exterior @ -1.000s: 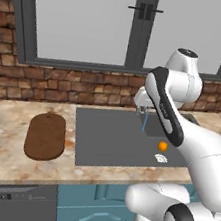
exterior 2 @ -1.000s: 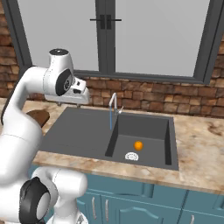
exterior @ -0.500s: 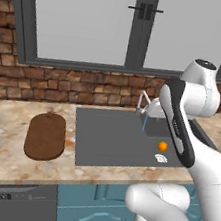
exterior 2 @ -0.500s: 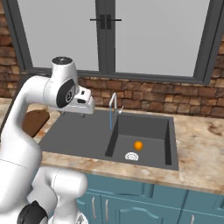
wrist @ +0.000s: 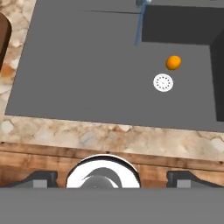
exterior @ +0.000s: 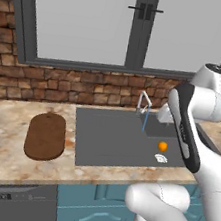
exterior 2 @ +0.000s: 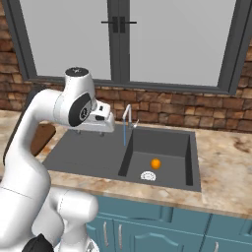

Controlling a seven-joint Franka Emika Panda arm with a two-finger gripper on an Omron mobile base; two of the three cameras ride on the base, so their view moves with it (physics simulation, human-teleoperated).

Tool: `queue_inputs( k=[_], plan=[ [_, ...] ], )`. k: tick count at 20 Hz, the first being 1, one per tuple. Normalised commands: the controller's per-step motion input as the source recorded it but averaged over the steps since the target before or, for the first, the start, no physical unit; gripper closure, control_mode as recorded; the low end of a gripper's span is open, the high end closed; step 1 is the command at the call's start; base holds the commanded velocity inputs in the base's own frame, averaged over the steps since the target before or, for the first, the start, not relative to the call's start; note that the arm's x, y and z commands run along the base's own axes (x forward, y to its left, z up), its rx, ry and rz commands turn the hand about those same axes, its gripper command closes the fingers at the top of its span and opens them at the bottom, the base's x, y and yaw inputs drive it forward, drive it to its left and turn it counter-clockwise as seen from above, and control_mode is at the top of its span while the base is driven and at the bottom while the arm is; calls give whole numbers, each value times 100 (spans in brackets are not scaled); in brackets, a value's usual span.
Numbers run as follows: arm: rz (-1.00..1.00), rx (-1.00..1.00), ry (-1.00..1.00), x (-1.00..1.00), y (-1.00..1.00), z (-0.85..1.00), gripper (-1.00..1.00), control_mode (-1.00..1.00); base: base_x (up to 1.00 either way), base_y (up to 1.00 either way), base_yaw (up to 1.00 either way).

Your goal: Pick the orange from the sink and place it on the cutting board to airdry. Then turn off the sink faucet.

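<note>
The speckled tan stone tabletop [exterior: 4, 151] holds a dark brown oval wooden cutting board [exterior: 45, 136] — just beside the sunken dark grey sink [exterior: 106, 147].

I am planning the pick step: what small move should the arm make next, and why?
Probably move the gripper forward and down toward the orange. The orange lies on the sink floor beside the drain, and the open fingers are far from it.
</note>
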Motion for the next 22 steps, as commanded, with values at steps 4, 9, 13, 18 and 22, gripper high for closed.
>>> queue_inputs(
  k=[4,9,13,18,22],
  plan=[
    [0,-6,1,-1,-32,-2,-100,-100,0,0,0],
    [0,-1,4,0,-32,-7,-100,-100,0,0,0],
    [0,-2,1,0,-33,-18,-100,-100,0,0,0],
    [-1,0,1,0,-26,-25,-100,-100,0,0,0],
    [-7,0,2,7,-8,-42,-100,-100,0,0,0]
  ],
)
